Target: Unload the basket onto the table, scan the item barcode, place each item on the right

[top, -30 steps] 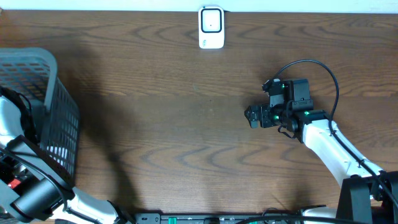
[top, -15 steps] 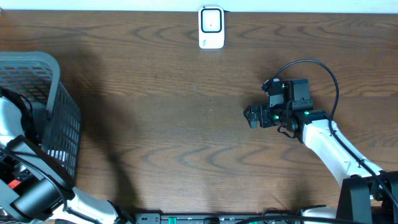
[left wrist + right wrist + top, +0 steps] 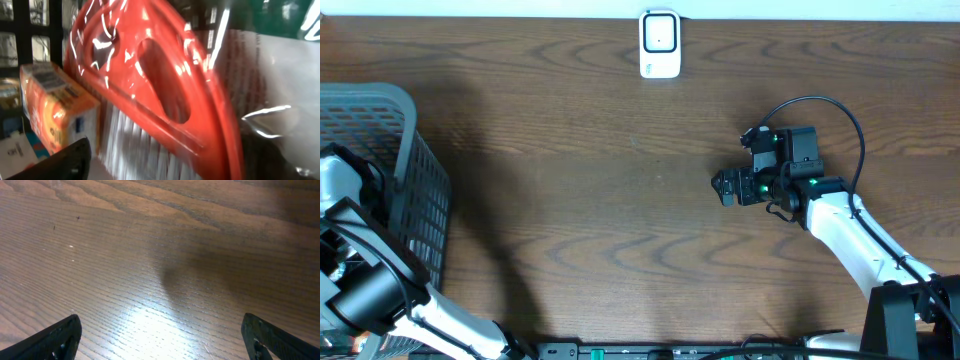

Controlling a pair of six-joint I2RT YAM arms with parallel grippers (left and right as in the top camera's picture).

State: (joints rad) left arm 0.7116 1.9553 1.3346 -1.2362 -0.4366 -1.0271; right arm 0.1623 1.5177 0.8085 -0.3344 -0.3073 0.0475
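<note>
Red plastic brush [image 3: 165,100] with white bristles, wrapped in glossy film, lies in the grey mesh basket [image 3: 390,120] at the left edge of the wooden bench [image 3: 580,220], beside an orange cardboard box [image 3: 52,107]. The left claw [image 3: 67,160] hangs close over it; only one dark finger shows, but the claw is still wide open, not yet gripping. A sound pick would take the handle, keeping any barcode free for the white scanner [image 3: 660,44] at the far edge. No barcode is visible; glare and blur mask the wrapper. The right claw [image 3: 725,187] hovers wide open, empty.
</note>
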